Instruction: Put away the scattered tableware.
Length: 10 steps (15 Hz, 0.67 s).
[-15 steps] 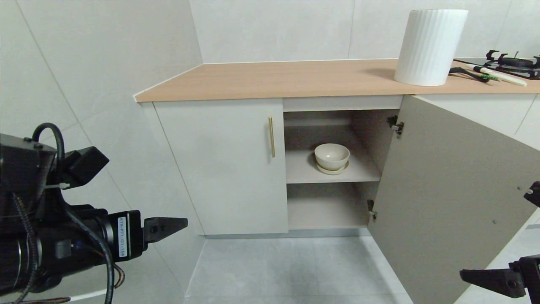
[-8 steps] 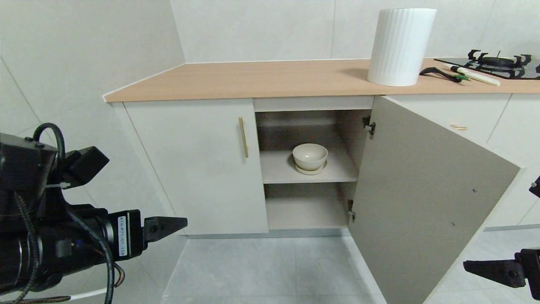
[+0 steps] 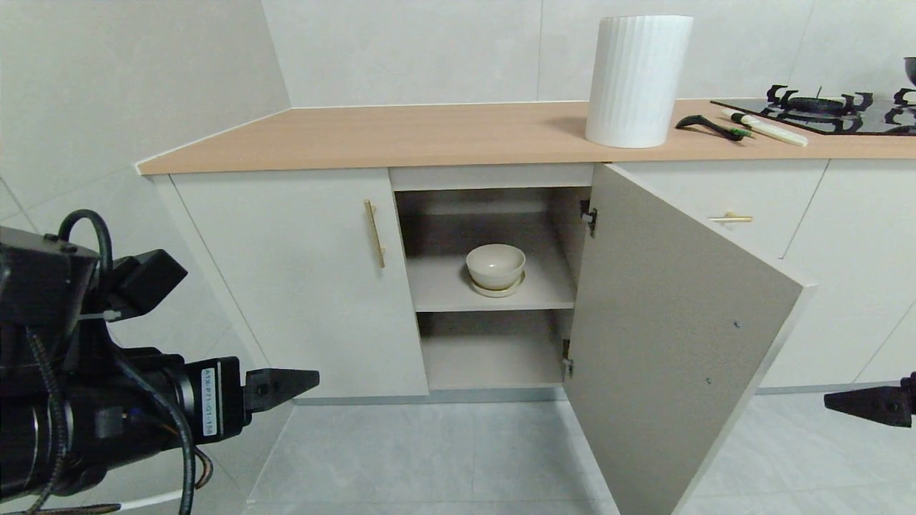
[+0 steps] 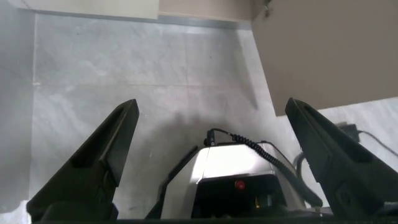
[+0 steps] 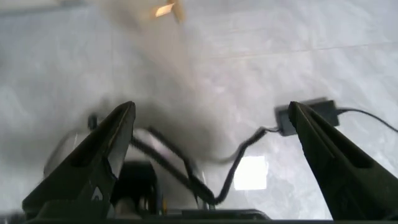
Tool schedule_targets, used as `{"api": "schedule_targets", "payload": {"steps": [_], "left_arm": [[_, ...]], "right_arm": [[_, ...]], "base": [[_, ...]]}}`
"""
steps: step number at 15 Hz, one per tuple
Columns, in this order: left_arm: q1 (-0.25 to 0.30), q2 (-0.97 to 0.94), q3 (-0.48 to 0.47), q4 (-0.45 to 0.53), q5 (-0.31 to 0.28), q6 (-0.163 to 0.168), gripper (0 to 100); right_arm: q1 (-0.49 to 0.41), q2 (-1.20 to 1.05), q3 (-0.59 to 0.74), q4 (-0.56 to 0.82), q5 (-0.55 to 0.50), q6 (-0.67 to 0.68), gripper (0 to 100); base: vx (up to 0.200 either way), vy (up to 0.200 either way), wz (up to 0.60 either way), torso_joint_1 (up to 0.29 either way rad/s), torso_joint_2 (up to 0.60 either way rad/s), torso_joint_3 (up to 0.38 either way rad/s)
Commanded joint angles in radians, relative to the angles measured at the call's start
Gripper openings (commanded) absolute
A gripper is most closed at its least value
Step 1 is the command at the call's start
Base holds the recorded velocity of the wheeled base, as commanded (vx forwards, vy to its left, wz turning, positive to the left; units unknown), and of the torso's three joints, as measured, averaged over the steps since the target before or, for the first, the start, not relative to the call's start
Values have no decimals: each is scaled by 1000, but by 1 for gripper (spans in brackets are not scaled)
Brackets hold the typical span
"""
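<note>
While the bowl point(image 3: 495, 263) sits on its saucer point(image 3: 495, 290) on the upper shelf point(image 3: 444, 293) of the open cabinet point(image 3: 286, 286), we see our left gripper point(image 4: 212, 109) and right gripper point(image 5: 211, 109) spread wide and empty, with a printed white label point(image 3: 207, 399) behind the left one.

Cream bowl point(image 3: 495, 265) on a small plate point(image 3: 497, 291), inside the open cabinet point(image 3: 472, 225).
The bowl stands upright with its mouth up, round and plain, close to the middle of the frame. It sits in the centre of the plate, whose rim shows as a thin pale ring around its foot (the same cream colour, so the two nearly read as one piece). Both rest on the upper shelf point(image 3: 440, 290), about midway across it, left of the swung-out door point(image 3: 665, 336).
</note>
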Motion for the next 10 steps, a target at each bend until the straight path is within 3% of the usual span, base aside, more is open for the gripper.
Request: {"api": "schedule_targets", "payload": {"steps": [1,5,10], "left_arm": [[0,1,0,0,1,0,100],[0,1,0,0,1,0,100],[0,0,0,0,-1,0,100]], "right_arm": [[-95,51,-10,-55,1,0,100],[-154,115,-7,-179,1,23,100],[-150,213,-2,-294,4,149,100]], "base": [[0,0,0,0,0,0],[0,0,0,0,0,0],[0,0,0,0,0,0]]}}
